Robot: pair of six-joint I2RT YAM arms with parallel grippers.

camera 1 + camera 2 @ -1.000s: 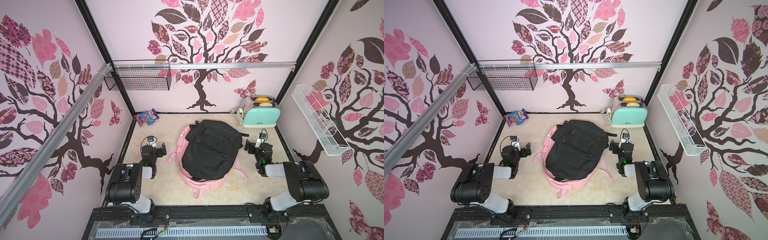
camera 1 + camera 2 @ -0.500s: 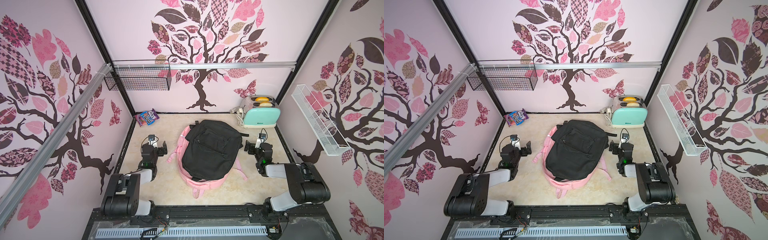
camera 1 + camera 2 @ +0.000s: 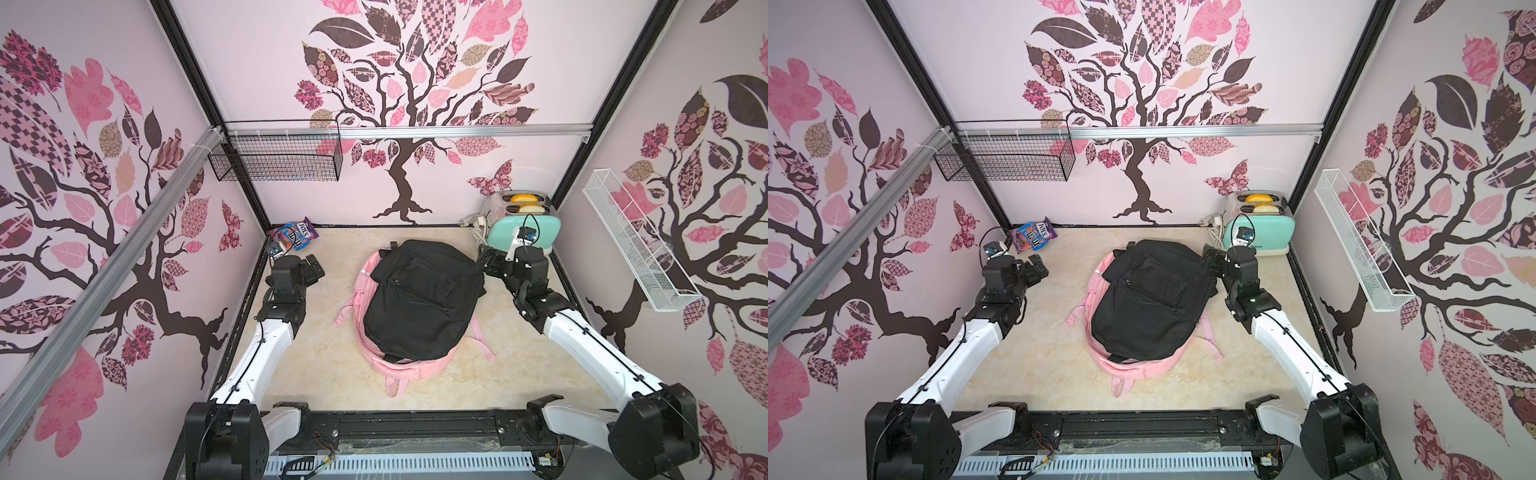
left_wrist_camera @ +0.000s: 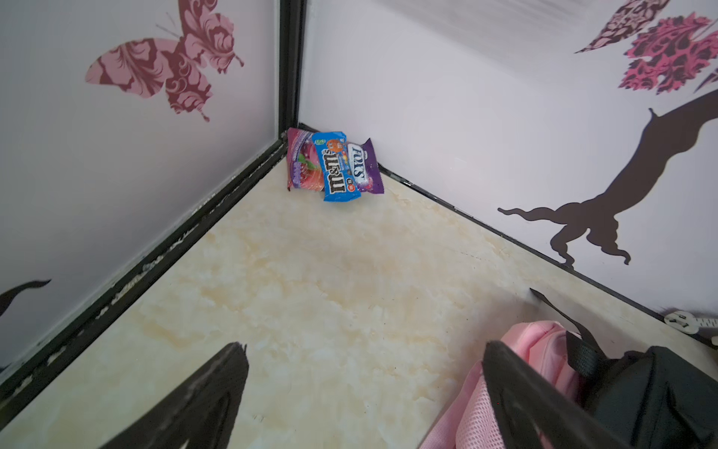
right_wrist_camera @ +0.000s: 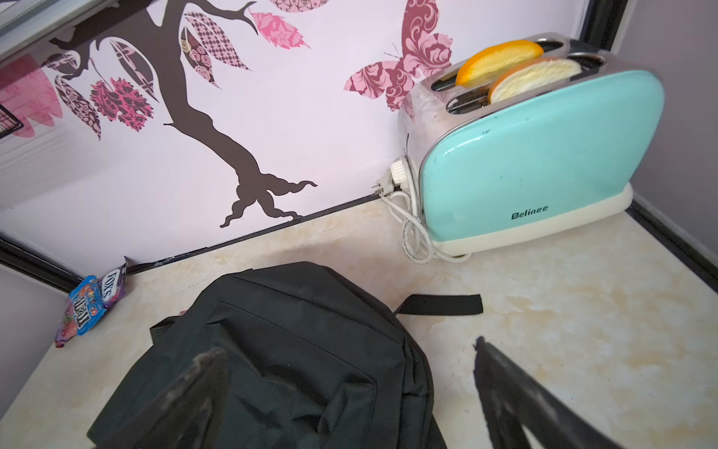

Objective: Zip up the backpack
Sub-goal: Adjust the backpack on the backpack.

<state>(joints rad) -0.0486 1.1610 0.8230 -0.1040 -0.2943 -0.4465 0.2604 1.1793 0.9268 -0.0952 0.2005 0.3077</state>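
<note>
We are at the very start. The pink backpack [image 3: 415,368] lies in the middle of the table [image 3: 316,365], mostly buried under a black backpack [image 3: 419,303]. Our left gripper [image 3: 312,266] and right gripper [image 3: 489,261] flank the pile, jaws spread wide and holding nothing. Next we probably need to shift the black backpack off. The zipper is hidden, so we cannot tell where its pull sits.

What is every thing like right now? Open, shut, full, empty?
pink backpack, lying flat, mostly covered; zipper hidden.
black backpack, lying on top of the pink one.
toaster, both slots filled, unplugged.
wire basket, empty.
candy packets, piled in the corner.
left gripper, open, holding nothing.
right gripper, open, holding nothing.
</note>
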